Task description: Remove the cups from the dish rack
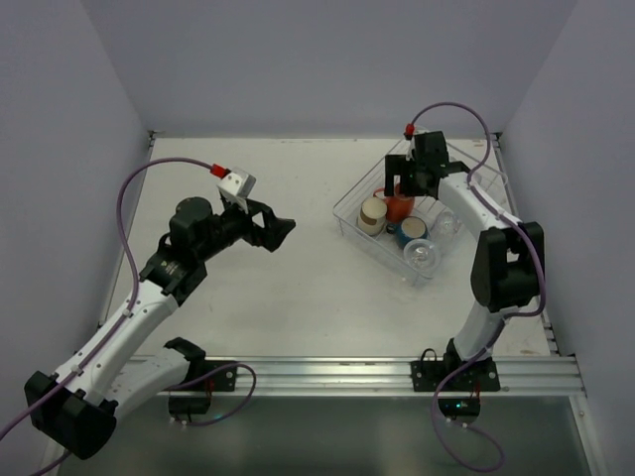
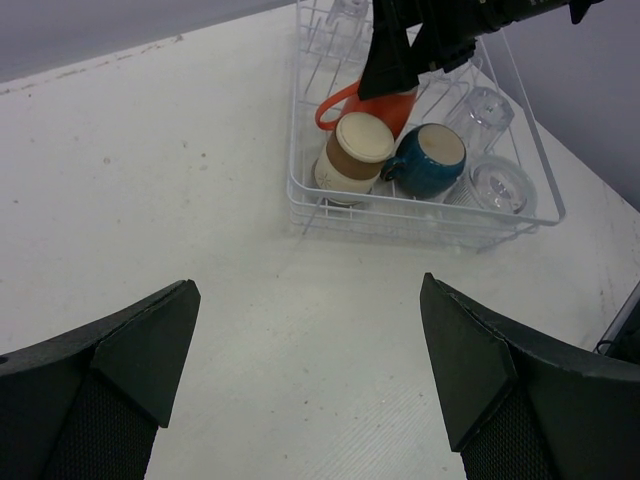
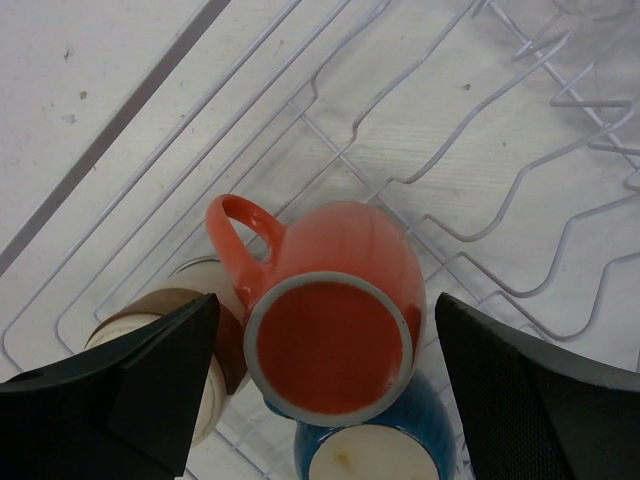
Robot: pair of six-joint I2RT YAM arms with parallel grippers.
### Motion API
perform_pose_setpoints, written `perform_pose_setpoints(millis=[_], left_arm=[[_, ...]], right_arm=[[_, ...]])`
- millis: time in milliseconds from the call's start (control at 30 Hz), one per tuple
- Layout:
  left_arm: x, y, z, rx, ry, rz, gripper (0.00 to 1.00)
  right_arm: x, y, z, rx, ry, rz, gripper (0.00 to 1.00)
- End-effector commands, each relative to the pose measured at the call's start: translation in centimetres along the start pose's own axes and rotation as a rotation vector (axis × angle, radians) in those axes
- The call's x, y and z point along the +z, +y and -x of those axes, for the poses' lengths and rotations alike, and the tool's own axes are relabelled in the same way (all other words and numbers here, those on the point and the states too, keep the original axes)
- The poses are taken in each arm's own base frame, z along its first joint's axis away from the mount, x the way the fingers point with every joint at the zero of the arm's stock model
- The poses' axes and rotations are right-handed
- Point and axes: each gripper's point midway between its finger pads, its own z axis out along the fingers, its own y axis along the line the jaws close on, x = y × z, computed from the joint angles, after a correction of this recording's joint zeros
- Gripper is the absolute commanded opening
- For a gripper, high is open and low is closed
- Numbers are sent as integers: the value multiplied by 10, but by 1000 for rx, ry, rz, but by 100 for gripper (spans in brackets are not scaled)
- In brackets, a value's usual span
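The dish rack [image 1: 349, 220], a clear tray with white wire dividers, lies at the right of the table. In its near end lie an orange-red handled mug [image 3: 330, 345], a beige cup [image 2: 355, 150] and a dark blue cup [image 2: 430, 160]. Two clear tumblers [image 1: 422, 255] [image 1: 446, 223] stand beside them. My right gripper [image 3: 325, 370] hangs open over the rack, one finger on each side of the orange-red mug, with gaps showing. Open and holding nothing, my left gripper [image 2: 310, 340] hovers above bare table to the rack's left, pointing at it.
The far half of the rack [image 3: 450, 150] holds wire dividers and a clear glass. Grey walls close the table on three sides. A metal rail [image 1: 347, 372] with the arm bases runs along the near edge.
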Motion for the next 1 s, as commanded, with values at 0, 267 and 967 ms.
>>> perform_pose_setpoints(millis=[0, 267, 967], left_arm=[[0, 0, 8, 24, -17, 9, 100], [1, 1, 7, 23, -12, 12, 100], [15, -28, 26, -113, -16, -128, 100]], right_arm=[[1, -2, 15, -30, -19, -14, 91], [8, -8, 10, -37, 17, -49, 82], [-142, 13, 96, 131, -460, 67, 34]])
